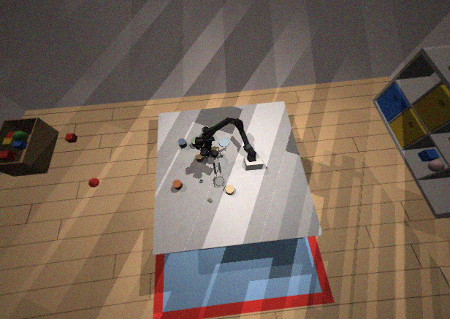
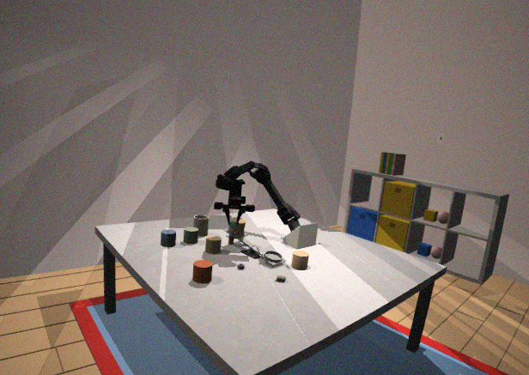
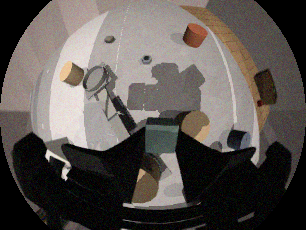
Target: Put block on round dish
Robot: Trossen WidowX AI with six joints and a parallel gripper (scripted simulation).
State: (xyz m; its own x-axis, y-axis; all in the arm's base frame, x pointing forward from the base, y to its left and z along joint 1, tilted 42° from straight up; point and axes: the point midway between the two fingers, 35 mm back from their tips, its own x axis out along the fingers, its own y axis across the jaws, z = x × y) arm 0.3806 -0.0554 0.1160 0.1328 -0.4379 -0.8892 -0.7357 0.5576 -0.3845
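Note:
My gripper (image 2: 234,224) (image 3: 160,131) is shut on a dark teal block (image 3: 161,131) and holds it raised, near the far end of the balance. The balance's near end is an empty ring (image 1: 218,181) (image 2: 273,257) (image 3: 95,79). A tan cup (image 2: 239,227) (image 3: 147,187) stands at the far end, partly hidden by the gripper. A matching tan cup (image 1: 229,189) (image 2: 300,260) (image 3: 71,73) stands on the table beside the empty ring. The pale blue round dish (image 1: 223,141) lies behind the balance with no cup above it.
Another tan cup (image 1: 199,157) (image 2: 213,244) (image 3: 195,126) stands near the gripper. Blue (image 1: 182,142) (image 2: 168,238), green (image 2: 191,235) and grey (image 2: 200,226) cylinders stand behind. A red-orange cylinder (image 1: 177,184) (image 2: 202,271), a nut (image 2: 240,266) and a pebble (image 2: 281,279) lie nearer the front.

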